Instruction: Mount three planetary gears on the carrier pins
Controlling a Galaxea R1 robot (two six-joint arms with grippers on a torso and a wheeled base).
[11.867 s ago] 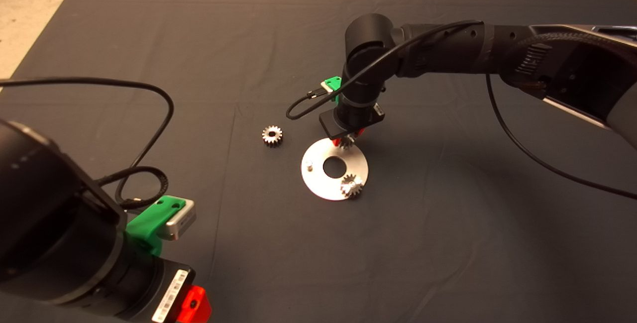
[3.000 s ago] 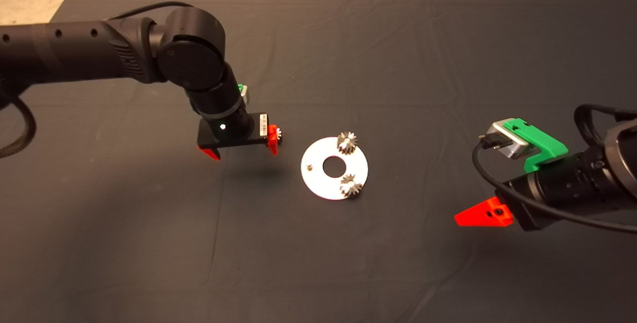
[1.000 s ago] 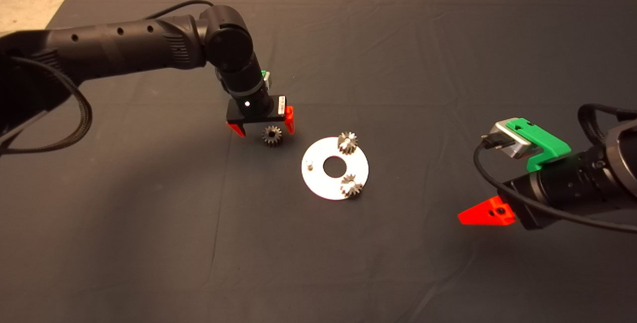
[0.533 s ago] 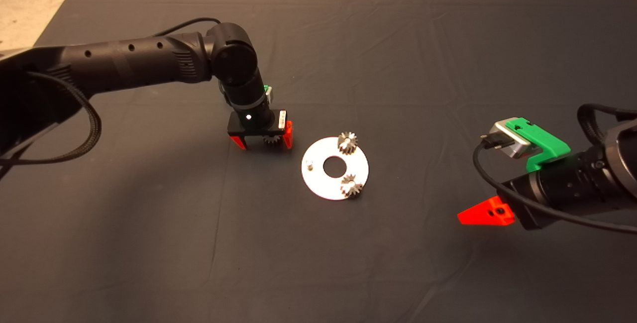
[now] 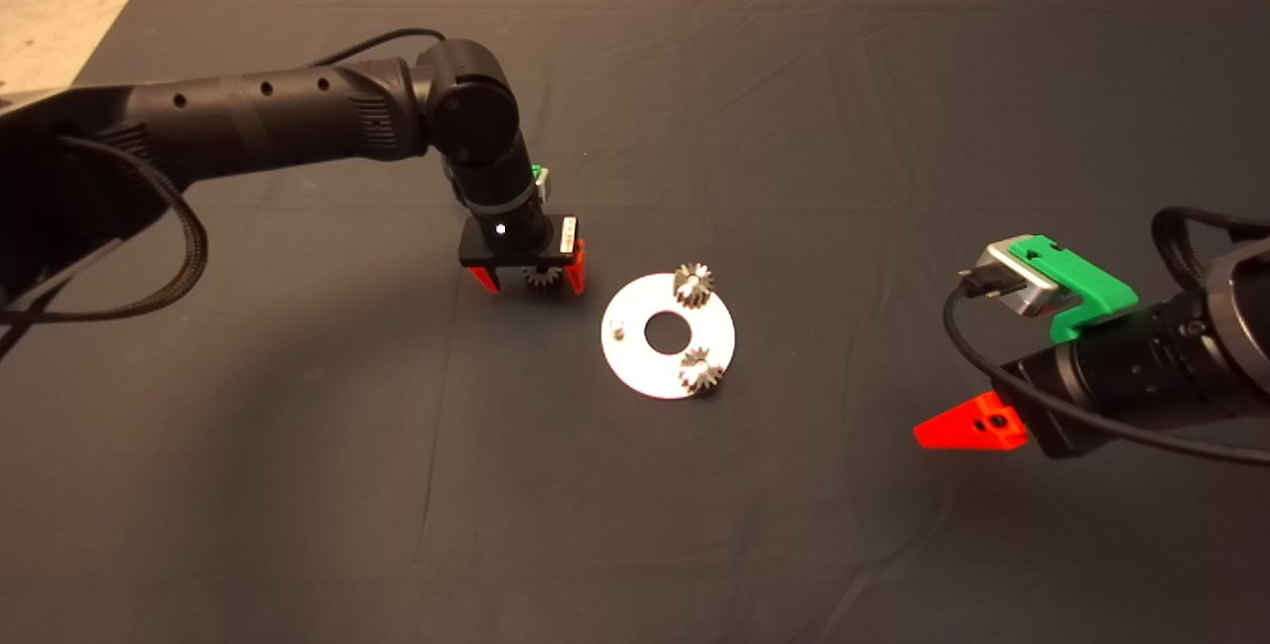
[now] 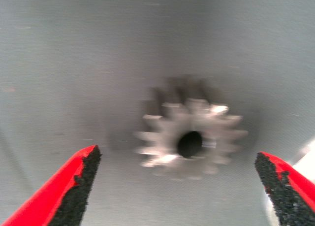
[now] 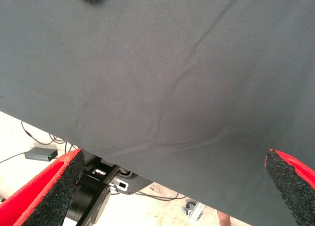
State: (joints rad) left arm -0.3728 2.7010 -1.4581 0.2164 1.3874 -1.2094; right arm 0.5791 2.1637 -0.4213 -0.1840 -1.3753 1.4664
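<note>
Steel, toothed, central bore: third planetary gear [image 5: 542,277], loose on the dark mat [image 5: 794,108], just off the disc [image 5: 635,366] at its 10 o'clock. Not yet fitted.

Silvery-white round disc, centre of mat. Gear at 1 o'clock [image 5: 693,284], seated on its pin. Gear at 5 o'clock [image 5: 699,371], likewise seated. Bare carrier pin [image 5: 617,330] at 9 o'clock, upright, awaiting the loose gear.

Left gripper [image 5: 527,280]: lowered over the loose gear, red fingers spread, one on each side of it; the left wrist view shows clear gaps between the black pads [image 6: 78,199] and the teeth [image 6: 192,142]. Nothing clamped.

Right gripper [image 5: 967,426]: parked near the mat's 4 o'clock edge, fingers wide apart, holding nothing.

Step in hand, by judgement: grasp of the last gear. Handling notes:
- Gear sits nearer one pad than the other in the wrist view; centring before closing should keep it from sliding along the mat.
- Pads should meet opposite tooth tips low on the gear, keeping the bore vertical.
- Lift should be straight, with the short carry toward the bare pin kept clear of the 1 o'clock gear.
- Risk: a tilted grip would make the bore bind on the pin.
</note>
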